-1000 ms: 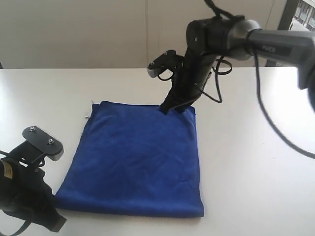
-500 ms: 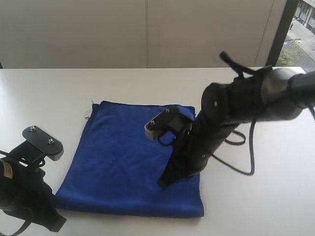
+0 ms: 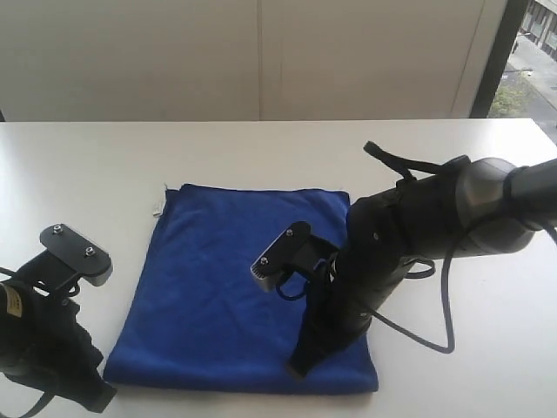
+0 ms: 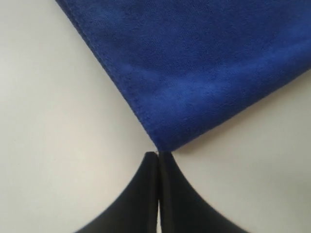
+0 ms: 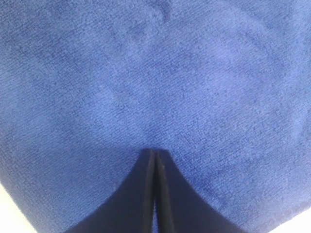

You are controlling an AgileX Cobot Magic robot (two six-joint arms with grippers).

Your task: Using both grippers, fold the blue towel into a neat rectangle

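The blue towel (image 3: 218, 261) lies flat on the white table (image 3: 452, 174) as a rough rectangle, its small white tag (image 3: 158, 207) at the far left corner. My right gripper (image 3: 300, 367) is shut, and its tips (image 5: 154, 151) press down on the towel's fuzzy surface (image 5: 155, 73) near the near right edge. At the near left, my left gripper (image 3: 97, 396) hangs above the table. It is shut too, and its tips (image 4: 158, 154) hang by the towel's near left corner (image 4: 204, 63) with no cloth visible between them.
A pale wall runs behind the table's far edge (image 3: 261, 122), with a window (image 3: 522, 61) at the far right. The right arm's cables (image 3: 418, 261) loop over the towel's right side. A black plate (image 3: 77, 252) on the left arm sits left of the towel.
The right gripper, shut, swept from the towel's far right corner across the cloth to its near edge. The towel's near right corner shifted slightly outward. The left arm stayed put.
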